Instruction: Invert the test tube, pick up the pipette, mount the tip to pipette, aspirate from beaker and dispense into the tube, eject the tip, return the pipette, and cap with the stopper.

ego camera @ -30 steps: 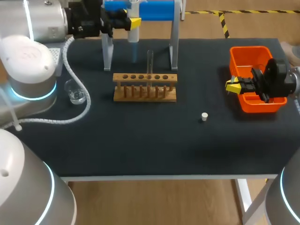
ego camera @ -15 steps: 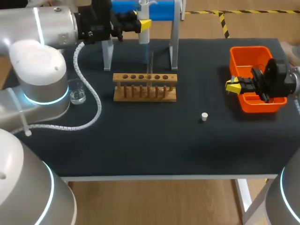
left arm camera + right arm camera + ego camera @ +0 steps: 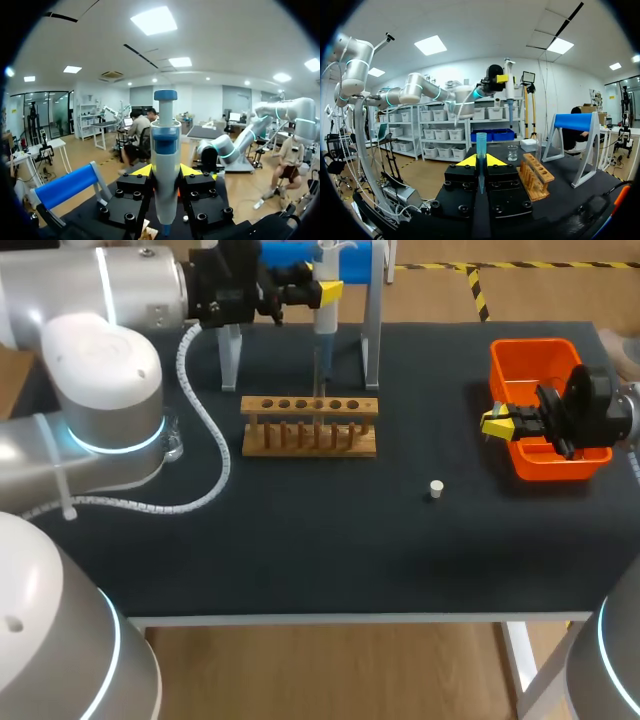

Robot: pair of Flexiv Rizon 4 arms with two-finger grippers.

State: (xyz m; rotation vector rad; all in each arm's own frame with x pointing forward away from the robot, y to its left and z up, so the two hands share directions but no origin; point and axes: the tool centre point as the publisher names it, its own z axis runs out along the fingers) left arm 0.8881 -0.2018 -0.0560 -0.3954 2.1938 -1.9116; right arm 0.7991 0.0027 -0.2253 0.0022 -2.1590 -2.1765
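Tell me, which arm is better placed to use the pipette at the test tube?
Left: the left gripper holds the pipette above the test tube in the rack. The right gripper sits by the orange bin, holding a blue tip.

Lighting: bright and even, from ceiling panels [image 3: 153, 20] high above the left hand [image 3: 166, 172]. The panels themselves read as flat white glare.

The pipette [image 3: 165, 135] gripped in that hand is lit from above, with a soft sheen down its barrel.

Right hand [image 3: 481, 161]: the black body below the clamped pipette tip [image 3: 481, 142] is dark and shows little detail.

Desk [image 3: 300, 550]: matte, no glare. Shadows on it are faint and hard to make out against the dark cloth.

Left arm [image 3: 100, 350]: white shell close to overexposed, and its cyan ring glows.
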